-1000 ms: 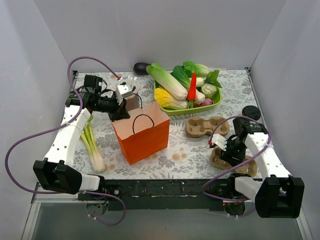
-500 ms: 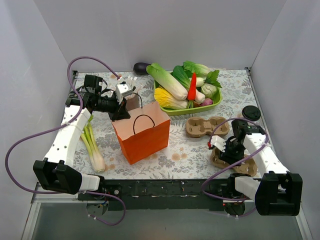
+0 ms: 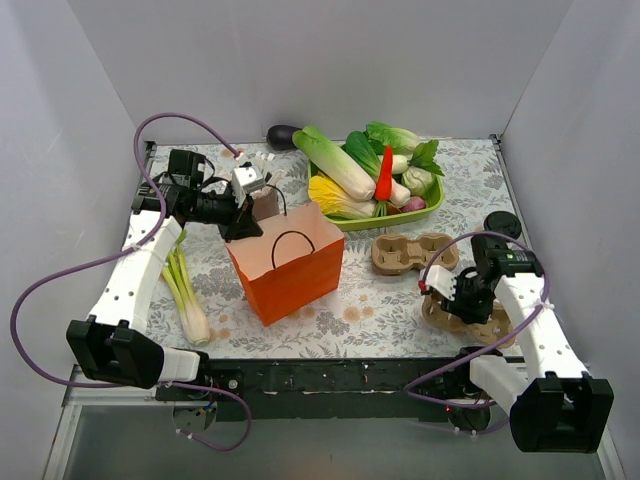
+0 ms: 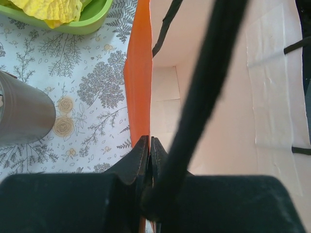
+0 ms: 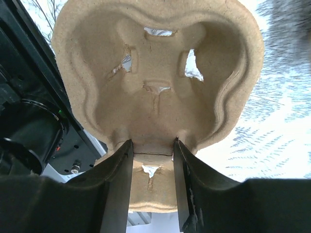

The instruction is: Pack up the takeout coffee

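The takeout coffee [image 3: 502,224] shows as a round black lid at the far right; its cup body is barely seen. The orange paper bag [image 3: 290,265] stands open mid-table. My left gripper [image 3: 243,228] is shut on the bag's back left rim; in the left wrist view the gripper [image 4: 148,141] pinches the orange wall [image 4: 138,73]. My right gripper [image 3: 458,300] is shut on the narrow waist of a brown pulp tray [image 3: 478,325] near the front right edge. In the right wrist view this gripper [image 5: 153,143] has a finger on each side of the tray [image 5: 155,63].
A second pulp tray [image 3: 410,252] lies right of the bag. A green bowl of vegetables [image 3: 375,185] sits at the back. A grey cup of white sticks [image 3: 262,203] stands behind the bag and also shows in the left wrist view [image 4: 19,116]. A leek [image 3: 185,290] lies at the left.
My right arm has swung its elbow outward and its wrist has shifted slightly right and back over the pulp tray. The bag has shifted a little to the right.
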You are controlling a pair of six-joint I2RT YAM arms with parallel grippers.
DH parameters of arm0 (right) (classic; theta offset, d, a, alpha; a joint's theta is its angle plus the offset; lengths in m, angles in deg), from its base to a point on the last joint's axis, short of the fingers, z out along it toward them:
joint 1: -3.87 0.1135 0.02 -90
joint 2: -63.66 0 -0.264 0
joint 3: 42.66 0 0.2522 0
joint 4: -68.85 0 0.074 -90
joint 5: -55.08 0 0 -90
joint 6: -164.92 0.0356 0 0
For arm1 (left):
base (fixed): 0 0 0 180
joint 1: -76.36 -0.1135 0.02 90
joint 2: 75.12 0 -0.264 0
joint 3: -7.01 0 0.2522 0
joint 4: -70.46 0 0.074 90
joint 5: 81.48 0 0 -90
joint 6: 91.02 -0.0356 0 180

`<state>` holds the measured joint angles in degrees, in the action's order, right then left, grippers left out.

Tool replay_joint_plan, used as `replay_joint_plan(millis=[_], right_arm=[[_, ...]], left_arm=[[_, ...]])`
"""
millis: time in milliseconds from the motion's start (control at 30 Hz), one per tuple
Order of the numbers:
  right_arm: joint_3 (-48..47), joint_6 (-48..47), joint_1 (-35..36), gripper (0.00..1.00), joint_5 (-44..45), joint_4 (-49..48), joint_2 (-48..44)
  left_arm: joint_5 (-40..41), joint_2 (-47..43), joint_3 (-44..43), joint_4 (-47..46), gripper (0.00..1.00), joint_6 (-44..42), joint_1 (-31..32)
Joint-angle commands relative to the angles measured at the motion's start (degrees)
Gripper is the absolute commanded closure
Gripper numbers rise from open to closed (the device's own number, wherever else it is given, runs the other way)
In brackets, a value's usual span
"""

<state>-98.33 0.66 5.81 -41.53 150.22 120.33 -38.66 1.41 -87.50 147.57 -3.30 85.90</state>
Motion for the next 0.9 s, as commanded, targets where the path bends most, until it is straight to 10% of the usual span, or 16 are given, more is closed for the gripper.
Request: replay_joint_plan(millis=[0,533,867], right_arm=[[-9.47,-0.19,-0.18,0.82,-6.21,7.43,-1.03],[-67.83,34.07,1.05,0.99,-48.65,4.91,27.26],[-84.57,55.96,20.54,0.99,-57.80,-17.94,34.48]], left_arm=[[-4.05,-0.07,0.42,-1.65,1.00,0.53,0.22],[-8.63,3.80,-4.76,1.51,1.00,-1.32,0.39],[-10.57,5.73,-5.56,-1.12,1.00,4.38,3.37]])
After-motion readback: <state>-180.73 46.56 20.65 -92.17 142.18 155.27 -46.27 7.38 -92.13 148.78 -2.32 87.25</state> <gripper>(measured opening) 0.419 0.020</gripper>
